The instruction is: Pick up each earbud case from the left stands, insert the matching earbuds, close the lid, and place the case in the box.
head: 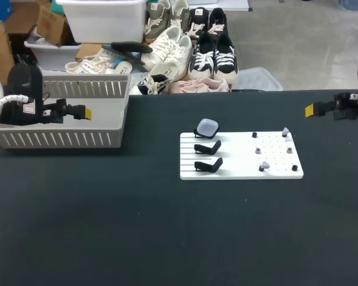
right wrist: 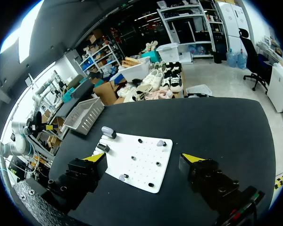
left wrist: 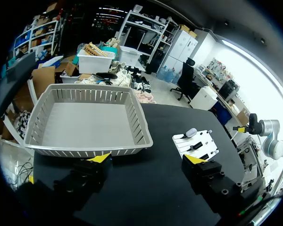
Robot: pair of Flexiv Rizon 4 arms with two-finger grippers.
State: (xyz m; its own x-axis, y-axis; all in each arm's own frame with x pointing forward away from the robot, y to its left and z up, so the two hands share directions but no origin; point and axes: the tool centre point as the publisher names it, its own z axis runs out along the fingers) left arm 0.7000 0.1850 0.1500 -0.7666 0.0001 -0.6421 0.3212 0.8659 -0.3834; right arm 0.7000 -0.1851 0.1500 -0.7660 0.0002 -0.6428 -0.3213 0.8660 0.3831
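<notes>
Our black worktop (head: 107,226) carries everything. At its left end stands a grey slatted basket (head: 59,140), which we take for the box of the task; nothing shows inside it.

Our left claw (head: 85,112) hangs over the basket's near-right part, released, its yellow tips standing wide apart with nothing between them. Our right claw (head: 310,109) hangs at the far right of the worktop, likewise released and bare.

Between the two, nearer the middle, lies a white board (head: 238,164). Its left side bears three black stands (head: 207,147) in a row; its right side is a field of holes and pegs.

The only earbud case (head: 207,126) we see sits on the stand farthest from us, lid shut as far as we can tell, propped at a tilt. The two nearer stands are bare.

A few small pale earbuds (head: 286,132) sit on pegs on the board's right side, well apart from the case.

The case lies to the right of our left claw, out beyond the basket's right wall, and to the left of our right claw. We judge it roughly midway, perhaps slightly nearer the right. Its long axis we cannot read surely; it seems to run across the board, side to side.
</notes>
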